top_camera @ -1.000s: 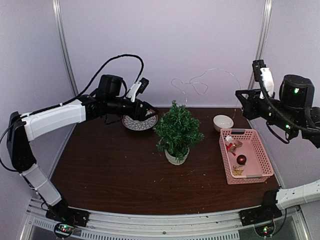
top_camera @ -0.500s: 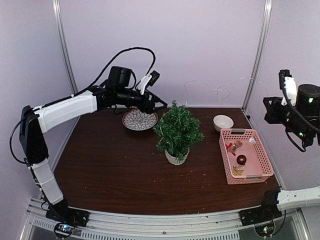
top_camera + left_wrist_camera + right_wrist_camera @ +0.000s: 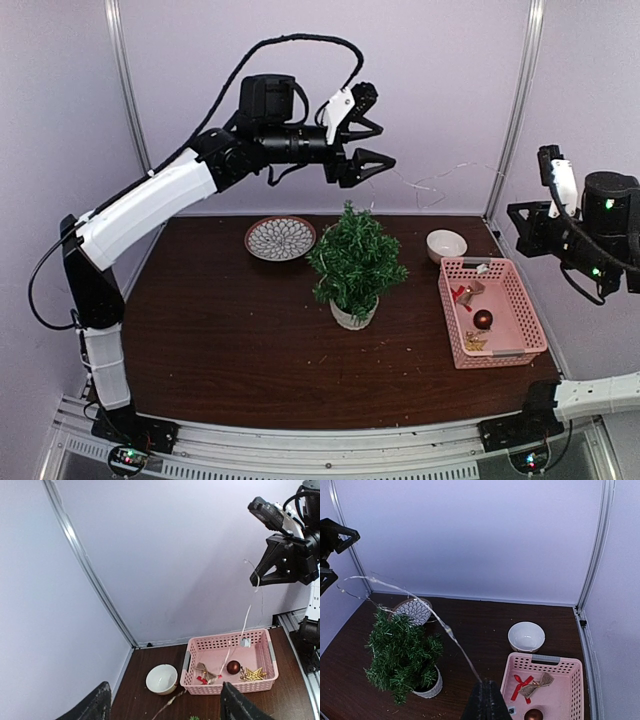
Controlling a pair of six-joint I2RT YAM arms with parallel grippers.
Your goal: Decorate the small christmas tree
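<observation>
Over dark table (image 3: pixel 220 340), with right gripper (image 3: pixel 484 684) pinching light wire (image 3: pixel 451 630) and left gripper (image 3: pixel 378 146) spread, drape slack around small christmas tree (image 3: pixel 355 260).

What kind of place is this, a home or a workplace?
Probably a laboratory robot cell, not a home: plain lilac walls between metal posts, robot arms bolted to a rail, and staged props such as the small christmas tree and a pink basket.

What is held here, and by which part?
The right gripper pinches the light wire partway along its length; the left gripper is open, clamping nothing.
</observation>
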